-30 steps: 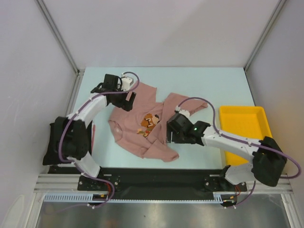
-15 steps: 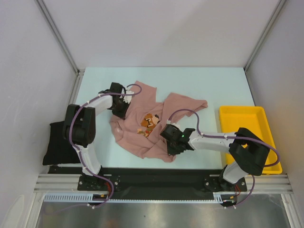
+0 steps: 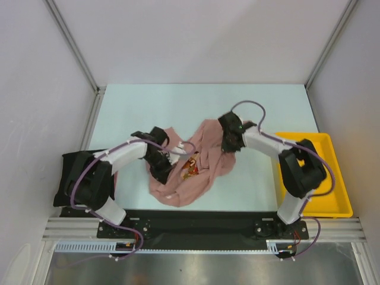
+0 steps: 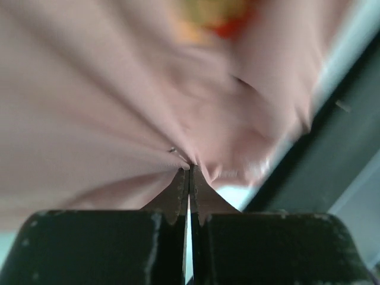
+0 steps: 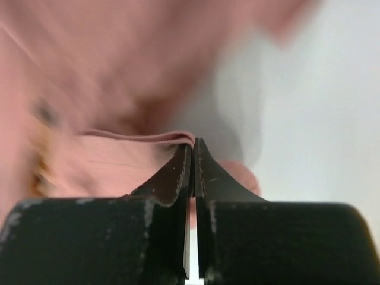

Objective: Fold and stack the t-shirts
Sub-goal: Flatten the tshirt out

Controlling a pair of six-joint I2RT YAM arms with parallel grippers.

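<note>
The dusty pink t-shirt [image 3: 205,165] lies bunched at the middle of the table, its brown-orange print [image 3: 191,167] half buried in folds. My left gripper [image 3: 168,165] is shut on a pinch of its left side; the left wrist view shows pink cloth [image 4: 119,113] fanning out taut from the closed tips [image 4: 190,168]. At the shirt's far right part, my right gripper [image 3: 228,147] is shut on a folded pink hem [image 5: 136,139] at its tips [image 5: 193,142]. The black t-shirt [image 3: 64,184] lies folded flat at the table's left edge, behind the left arm.
A yellow tray [image 3: 336,178] stands at the right edge, partly under the right arm's elbow. Grey walls and metal posts close in the back and sides. A black rail [image 3: 196,222] runs along the near edge.
Both grippers have shut on the pink t-shirt. The left one moved nearer and rightward, the right one went far and right, and the flat shirt is now gathered into a bunch.
</note>
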